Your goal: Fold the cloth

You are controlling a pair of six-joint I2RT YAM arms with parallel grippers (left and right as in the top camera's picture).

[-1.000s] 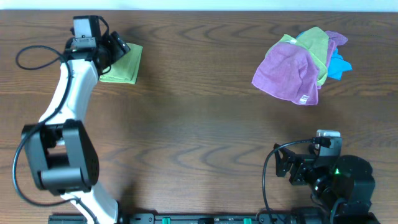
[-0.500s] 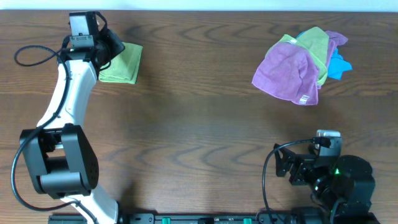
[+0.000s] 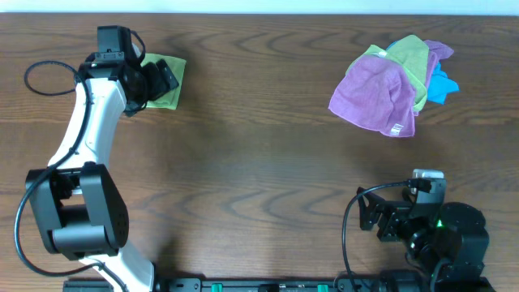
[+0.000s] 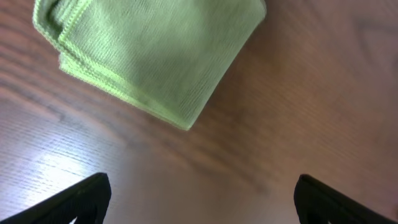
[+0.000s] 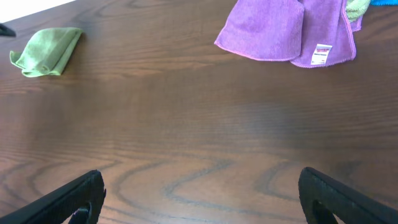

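Observation:
A folded green cloth (image 3: pixel 168 83) lies flat at the table's far left; it fills the top of the left wrist view (image 4: pixel 149 53) and shows small in the right wrist view (image 5: pixel 46 51). My left gripper (image 3: pixel 159 81) hovers over the cloth's left part, open and empty, its fingertips (image 4: pixel 202 199) wide apart above bare wood. My right gripper (image 3: pixel 375 217) rests near the front right edge, open and empty, its fingers (image 5: pixel 202 196) spread over bare table.
A pile of unfolded cloths sits at the far right: a purple one (image 3: pixel 375 96) on top, with green (image 3: pixel 409 57) and blue (image 3: pixel 442 84) ones beneath. The purple cloth with a white tag shows in the right wrist view (image 5: pixel 280 31). The table (image 3: pixel 259 162) is dark wood.
My left gripper has moved slightly right and toward the front over the green cloth. The cloth and the right arm have not moved.

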